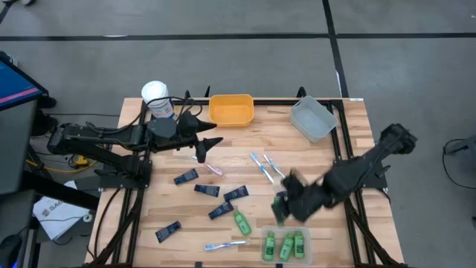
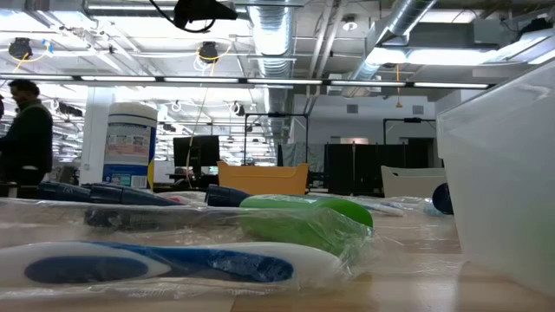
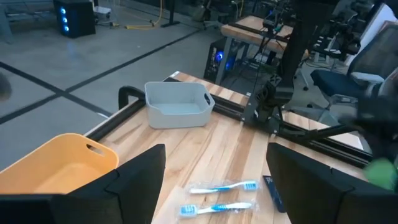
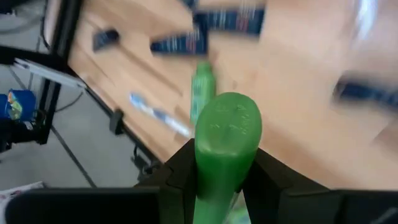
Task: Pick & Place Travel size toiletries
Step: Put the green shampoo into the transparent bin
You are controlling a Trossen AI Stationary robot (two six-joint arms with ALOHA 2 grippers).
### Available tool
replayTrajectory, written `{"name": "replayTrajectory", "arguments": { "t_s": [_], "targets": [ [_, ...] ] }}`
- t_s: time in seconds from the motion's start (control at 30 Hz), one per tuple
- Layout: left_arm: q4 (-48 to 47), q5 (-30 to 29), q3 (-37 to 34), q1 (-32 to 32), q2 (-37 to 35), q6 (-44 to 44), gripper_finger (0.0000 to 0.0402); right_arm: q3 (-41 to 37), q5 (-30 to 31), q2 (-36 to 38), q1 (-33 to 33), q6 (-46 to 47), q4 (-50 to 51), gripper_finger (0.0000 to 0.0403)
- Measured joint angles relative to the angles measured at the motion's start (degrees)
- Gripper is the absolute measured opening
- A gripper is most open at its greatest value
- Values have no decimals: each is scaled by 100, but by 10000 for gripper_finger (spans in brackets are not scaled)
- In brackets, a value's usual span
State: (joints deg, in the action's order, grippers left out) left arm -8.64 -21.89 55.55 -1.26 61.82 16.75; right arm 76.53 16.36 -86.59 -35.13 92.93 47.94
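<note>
Your counter [image 1: 327, 149] carries 3 bins: an orange bin [image 1: 230, 109] and a grey bin [image 1: 312, 119] at the far edge, both showing nothing inside, and a clear bin [image 1: 285, 246] at the near edge holding 3 green bottles. Right end effector [image 1: 281, 208], just beside the clear bin, is clamped on a green bottle [image 4: 227, 140]. Left end effector [image 1: 212, 141] hangs parted near the orange bin. Navy tubes [image 1: 206, 190] and toothbrushes [image 1: 264, 165] lie scattered mid-counter.

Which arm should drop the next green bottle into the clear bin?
Right. The right claw already grips a green bottle close to the clear bin; the left claw sits open near the orange bin.
</note>
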Motion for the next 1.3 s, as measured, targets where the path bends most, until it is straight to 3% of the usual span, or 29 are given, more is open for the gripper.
{"name": "replayTrajectory", "arguments": {
  "t_s": [0.23,0.6,1.3],
  "targets": [
    [3,2,0,2,0,-109,276,0,-43,-973,-676,1417,-783,88],
    [4,129,0,4,0,-194,276,-2,-46,-1757,-1063,3221,-823,88],
    [4,120,-2,4,2,-496,276,-2,-752,-1774,-899,3372,-491,125]
  ]
}}
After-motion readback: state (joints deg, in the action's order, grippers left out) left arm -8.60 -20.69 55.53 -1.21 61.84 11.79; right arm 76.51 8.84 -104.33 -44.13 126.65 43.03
